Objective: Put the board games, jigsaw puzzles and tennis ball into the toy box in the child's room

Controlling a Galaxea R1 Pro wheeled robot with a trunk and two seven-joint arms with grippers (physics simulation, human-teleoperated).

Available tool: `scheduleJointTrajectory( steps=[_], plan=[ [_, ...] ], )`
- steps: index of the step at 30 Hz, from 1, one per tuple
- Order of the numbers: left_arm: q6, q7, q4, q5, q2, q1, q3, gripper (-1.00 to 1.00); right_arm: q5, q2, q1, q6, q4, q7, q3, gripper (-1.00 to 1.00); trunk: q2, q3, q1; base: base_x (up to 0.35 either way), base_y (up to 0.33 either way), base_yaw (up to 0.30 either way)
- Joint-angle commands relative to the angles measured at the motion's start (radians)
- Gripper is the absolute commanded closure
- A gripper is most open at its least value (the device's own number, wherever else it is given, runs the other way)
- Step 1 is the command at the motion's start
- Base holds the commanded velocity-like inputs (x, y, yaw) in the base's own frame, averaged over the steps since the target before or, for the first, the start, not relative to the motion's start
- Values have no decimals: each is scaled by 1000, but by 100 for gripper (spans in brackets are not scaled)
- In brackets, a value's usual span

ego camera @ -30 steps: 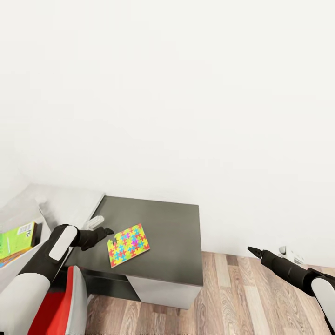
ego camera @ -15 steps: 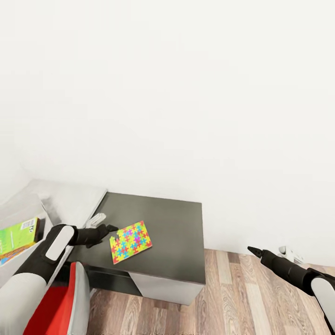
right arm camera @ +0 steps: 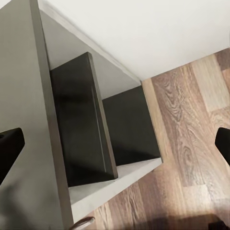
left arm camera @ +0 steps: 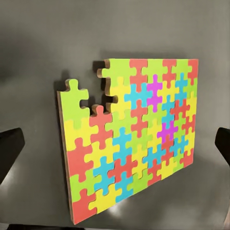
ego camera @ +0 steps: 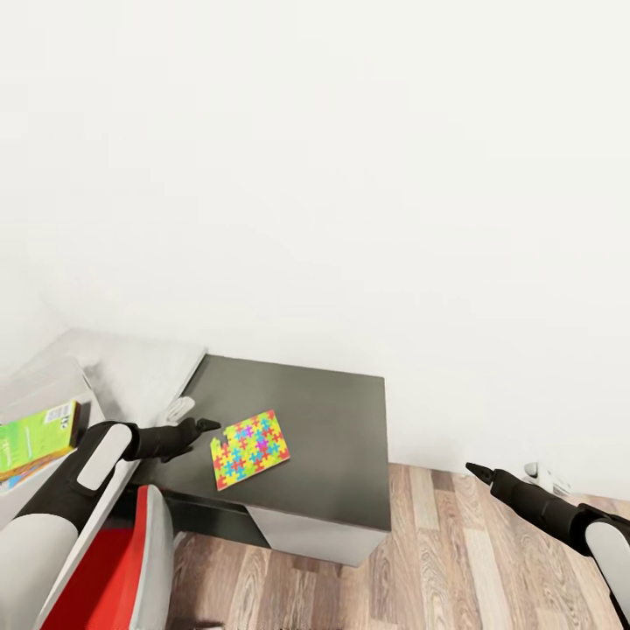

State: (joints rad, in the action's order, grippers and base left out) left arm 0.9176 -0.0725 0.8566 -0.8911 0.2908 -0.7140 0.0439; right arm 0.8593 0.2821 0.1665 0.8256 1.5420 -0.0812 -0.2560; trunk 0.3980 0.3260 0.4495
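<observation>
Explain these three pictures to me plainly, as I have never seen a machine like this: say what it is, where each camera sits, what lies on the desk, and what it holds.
This is a simulated wheeled robot with two arms. The wide picture comes from its head, looking down; the other two come from cameras by each wrist. A bright jigsaw puzzle lies flat on the dark part of the table. The left gripper sits beside the puzzle, jaws open, holding nothing; its wrist camera shows the puzzle close up, with pieces missing at one corner. The right gripper hangs over the wood floor, open and empty. At the left edge lies a green board game.
</observation>
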Motion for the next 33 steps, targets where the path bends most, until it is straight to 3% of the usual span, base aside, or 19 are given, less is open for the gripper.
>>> scheduleJointTrajectory(
  steps=[1, 11, 33],
  plan=[
    [1, -8, 0, 8, 1, -1, 1, -100, 12, 0, 1, 4, 2, -7, -1, -100, 2, 3, 1, 0, -6, 33],
    [1, -8, 1, 8, -1, -1, 0, -100, 15, 0, 0, 3, 5, -5, -8, -100, 2, 5, 1, 0, -135, 8],
    [3, -9, 2, 8, 4, -1, 1, -100, 18, -2, 0, -22, 2, -5, -3, -100, 2, 5, 1, 0, -6, 0]
  ],
)
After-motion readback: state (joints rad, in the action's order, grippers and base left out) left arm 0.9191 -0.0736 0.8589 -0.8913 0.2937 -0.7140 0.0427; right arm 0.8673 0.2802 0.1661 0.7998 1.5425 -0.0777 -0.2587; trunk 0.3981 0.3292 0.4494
